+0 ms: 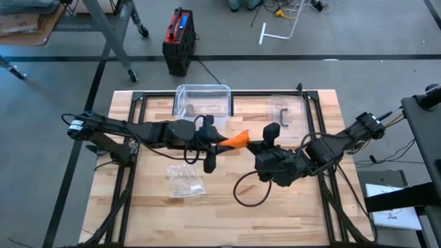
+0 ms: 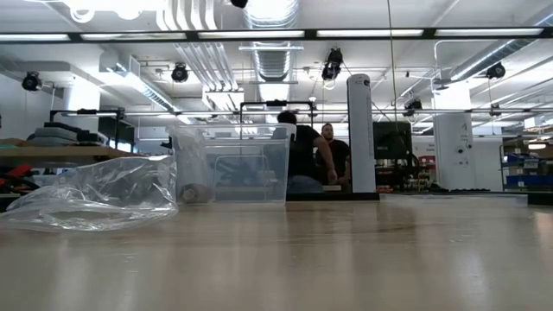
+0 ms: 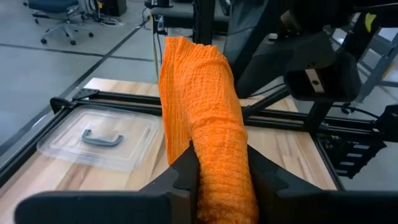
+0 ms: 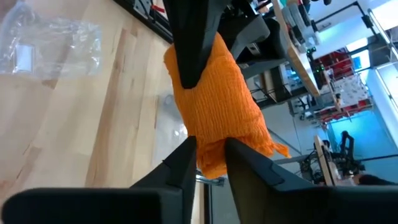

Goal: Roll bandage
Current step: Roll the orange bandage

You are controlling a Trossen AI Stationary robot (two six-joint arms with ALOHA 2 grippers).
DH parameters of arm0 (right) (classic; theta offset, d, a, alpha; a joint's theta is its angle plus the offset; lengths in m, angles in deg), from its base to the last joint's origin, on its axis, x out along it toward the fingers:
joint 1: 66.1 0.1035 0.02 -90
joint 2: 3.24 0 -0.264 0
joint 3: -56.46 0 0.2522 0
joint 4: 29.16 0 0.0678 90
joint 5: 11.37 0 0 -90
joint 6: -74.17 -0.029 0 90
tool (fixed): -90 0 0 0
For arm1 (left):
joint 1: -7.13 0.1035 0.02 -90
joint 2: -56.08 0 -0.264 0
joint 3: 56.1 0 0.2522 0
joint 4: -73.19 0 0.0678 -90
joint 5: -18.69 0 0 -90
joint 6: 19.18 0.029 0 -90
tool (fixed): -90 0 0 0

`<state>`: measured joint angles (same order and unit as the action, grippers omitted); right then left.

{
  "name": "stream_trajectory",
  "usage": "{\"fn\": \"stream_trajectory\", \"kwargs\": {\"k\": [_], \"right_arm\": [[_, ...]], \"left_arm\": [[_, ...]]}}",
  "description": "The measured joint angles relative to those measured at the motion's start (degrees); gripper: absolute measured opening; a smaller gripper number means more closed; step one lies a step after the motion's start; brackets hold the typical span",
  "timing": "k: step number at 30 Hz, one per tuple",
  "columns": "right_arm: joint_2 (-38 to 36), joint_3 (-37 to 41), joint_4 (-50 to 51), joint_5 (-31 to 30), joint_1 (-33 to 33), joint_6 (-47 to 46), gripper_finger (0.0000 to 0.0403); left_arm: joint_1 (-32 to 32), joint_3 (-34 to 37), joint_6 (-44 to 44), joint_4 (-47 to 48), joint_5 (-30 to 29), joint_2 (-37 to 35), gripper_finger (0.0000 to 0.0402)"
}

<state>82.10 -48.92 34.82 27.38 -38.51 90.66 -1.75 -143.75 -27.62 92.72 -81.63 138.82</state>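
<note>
Orange crepe is the whole story here: the bandage (image 1: 236, 140) hangs in the air between the 2 arms, above the middle of the table (image 1: 303, 207), touching no surface. The left gripper (image 3: 219, 177) has its jaws clenched on one end of it, and the right gripper (image 4: 210, 163) is still closing its jaws on the other end, so the short roll is not yet pinned from both sides.

The main risk, as I judge it, is slack or twist. If one gripper lets go before the other has a firm hold, the loose wraps could spring open and the roll would unwind or drop to the wood. The fabric bulges between the 2 grips, so a pull apart could stretch it, and a turn in the wrong sense would loosen it.

Room to move is fair in front of the arms, where bare planks run toward the near edge. Behind the grippers it is tighter: the clear bin (image 1: 202, 100) and the clear lid (image 1: 285, 114) with its grey handle sit near the far edge, and the black frame rails cross the table there. The crumpled plastic bag (image 1: 185, 182) lies just below the left arm, where a lowering wrist could catch it.
</note>
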Motion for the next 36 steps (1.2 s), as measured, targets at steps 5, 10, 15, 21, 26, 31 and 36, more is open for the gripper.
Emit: {"fn": "stream_trajectory", "kwargs": {"k": [5,10,15,21,26,31,36], "right_arm": [[-0.1,-0.12,0.67,-0.19,-0.87,-0.02,0.0049],[-0.15,-0.17,2.44,0.22,-1.66,-0.39,0.0043],[0.01,-0.15,3.64,-3.56,-1.76,-0.73,0.0039],[0.17,0.02,6.9,-9.96,-1.76,-0.39,0.0003],[-0.51,0.15,9.29,-13.57,-2.38,-0.6,0.0],[-2.3,0.15,11.31,-6.89,-1.72,-5.93,0.0],[-3.58,0.13,11.05,3.35,-0.67,-13.52,0.0012]], "left_arm": [[0.04,0.09,0.0,-2.22,2.03,0.22,0.0065],[0.07,0.11,0.18,-3.75,3.71,0.66,0.0058],[0.07,0.11,0.32,-4.6,3.97,0.66,0.0069],[0.07,0.44,0.39,-5.34,2.48,0.66,0.0059],[-0.59,0.75,-0.02,-5.68,5.47,0.48,0.0066],[0.2,0.81,-0.79,-5.1,2.62,0.48,0.0062],[1.07,0.85,-0.9,-5.1,2.72,0.13,0.0059]]}}
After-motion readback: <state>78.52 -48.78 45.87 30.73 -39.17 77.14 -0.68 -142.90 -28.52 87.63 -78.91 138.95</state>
